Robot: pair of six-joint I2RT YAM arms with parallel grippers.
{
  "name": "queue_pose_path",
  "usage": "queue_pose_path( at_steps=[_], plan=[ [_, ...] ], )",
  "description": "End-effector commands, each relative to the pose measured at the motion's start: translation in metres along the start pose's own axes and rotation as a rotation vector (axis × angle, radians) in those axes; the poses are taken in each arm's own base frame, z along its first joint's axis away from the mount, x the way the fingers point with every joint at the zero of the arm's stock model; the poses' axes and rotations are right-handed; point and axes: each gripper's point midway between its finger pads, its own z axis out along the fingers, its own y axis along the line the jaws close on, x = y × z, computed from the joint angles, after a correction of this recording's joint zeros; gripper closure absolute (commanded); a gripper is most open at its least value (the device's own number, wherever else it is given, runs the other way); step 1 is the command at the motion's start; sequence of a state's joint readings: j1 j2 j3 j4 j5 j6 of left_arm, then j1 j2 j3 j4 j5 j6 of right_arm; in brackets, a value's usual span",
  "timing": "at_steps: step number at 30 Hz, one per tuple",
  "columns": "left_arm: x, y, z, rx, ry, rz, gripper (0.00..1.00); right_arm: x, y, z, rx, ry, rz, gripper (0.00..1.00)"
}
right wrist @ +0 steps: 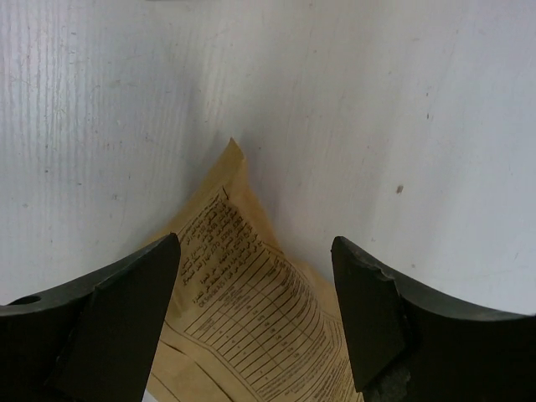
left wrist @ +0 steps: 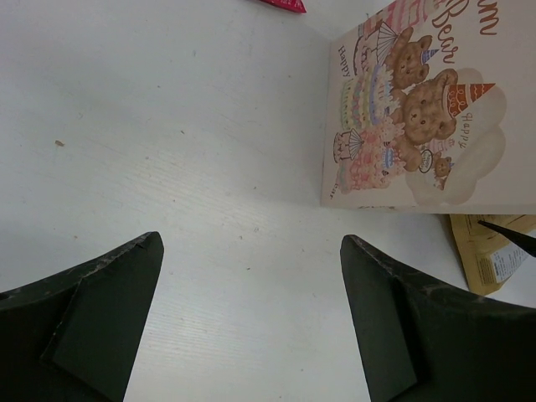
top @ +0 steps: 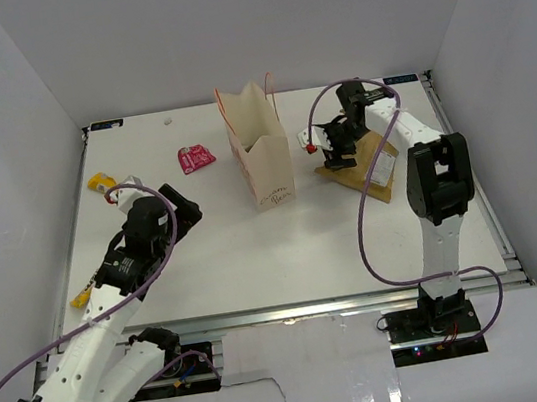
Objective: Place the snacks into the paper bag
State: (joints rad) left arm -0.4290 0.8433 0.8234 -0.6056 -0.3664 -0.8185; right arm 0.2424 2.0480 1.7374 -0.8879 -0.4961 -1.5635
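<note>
Black fingers (right wrist: 126, 318) of your right gripper (right wrist: 255, 244) filled the bottom of its wrist view. They were spread wide and gripped nothing, straddling the pointed corner of the pouch (right wrist: 243, 327), which lay flat on the table (right wrist: 377, 100) at the upper right of the overhead view. Your main risk, as I judged it, was a thin bite. Closing there would have caught only that corner, so the crinkled pouch could have slipped out or swung once lifted. A low approach could also have scraped the fingertips on the tabletop. The bag (top: 262, 156) stood upright at the centre of the overhead view, just left of the pouch, with its mouth open upward. It looked tall, narrow and light, so a broad pouch pushed in crooked could have jammed at the rim, caught the red handles (top: 219, 102) or tipped the bag over. Your left gripper (left wrist: 251, 243) was wide open too and held nothing. It hovered over bare table at centre left, pointing toward the bag's printed side but well short of touching it, so nothing braced the bag. A red packet (top: 195, 157) and a yellow packet (top: 101, 181) waited at the upper left, the red one apart from both arms, the yellow one right beside the left arm. Nothing lay between pouch and bag, though the right arm's cable (top: 363, 227) looped low nearby.
</note>
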Motion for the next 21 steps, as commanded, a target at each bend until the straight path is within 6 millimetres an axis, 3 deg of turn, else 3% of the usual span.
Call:
queue_pose_path(
  at_steps=[1, 9, 16, 19, 21],
  plan=[
    [0.004, 0.006, -0.003, -0.006, 0.001, -0.033, 0.02, -0.017, -0.007, -0.002, -0.009, -0.018, -0.090, 0.21],
    [0.006, 0.010, -0.002, -0.021, 0.009, -0.034, 0.02, 0.007, 0.010, 0.027, -0.079, 0.033, 0.037, 0.25],
    [0.007, 0.008, 0.003, -0.031, 0.015, -0.029, 0.02, 0.031, 0.024, 0.034, -0.104, 0.102, 0.128, 0.35],
    [0.007, 0.008, 0.004, -0.032, 0.014, -0.030, 0.02, 0.039, 0.030, 0.035, -0.112, 0.122, 0.151, 0.49],
    [0.008, 0.007, 0.005, -0.030, 0.018, -0.028, 0.02, 0.041, 0.035, 0.035, -0.120, 0.127, 0.168, 0.65]
  ],
)
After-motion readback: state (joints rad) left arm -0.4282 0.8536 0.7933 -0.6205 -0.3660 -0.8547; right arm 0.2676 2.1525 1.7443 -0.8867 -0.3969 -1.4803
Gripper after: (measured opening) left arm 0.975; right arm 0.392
